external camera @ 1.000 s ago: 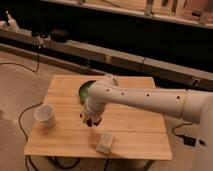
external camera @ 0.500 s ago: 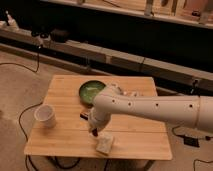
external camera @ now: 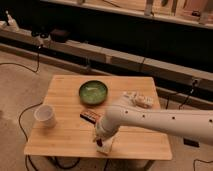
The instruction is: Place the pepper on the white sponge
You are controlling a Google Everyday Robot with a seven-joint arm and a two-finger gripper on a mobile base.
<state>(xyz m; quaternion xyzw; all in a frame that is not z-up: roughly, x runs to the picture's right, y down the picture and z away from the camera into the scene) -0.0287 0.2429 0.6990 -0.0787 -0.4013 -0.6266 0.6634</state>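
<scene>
Pepper (external camera: 99,143) shows as a small reddish bit under our pincer (external camera: 100,141) at the near edge of the tabletop (external camera: 65,135), over the white sponge (external camera: 106,147); we are pinching it. Farther off sits a green bowl (external camera: 93,92), a white cup (external camera: 44,115) to the left.

— Where's the gripper (external camera: 101,141)?
— Low at the table's (external camera: 65,90) front edge, over the sponge (external camera: 106,148); the arm (external camera: 155,120) bars the right side.
— What crowds it?
— The dark bar (external camera: 90,116) sits just behind, the bowl (external camera: 93,92) farther back, the cup (external camera: 45,115) well apart on the left.
— Free room?
— Bare wood between cup and bar, and along the front left.
</scene>
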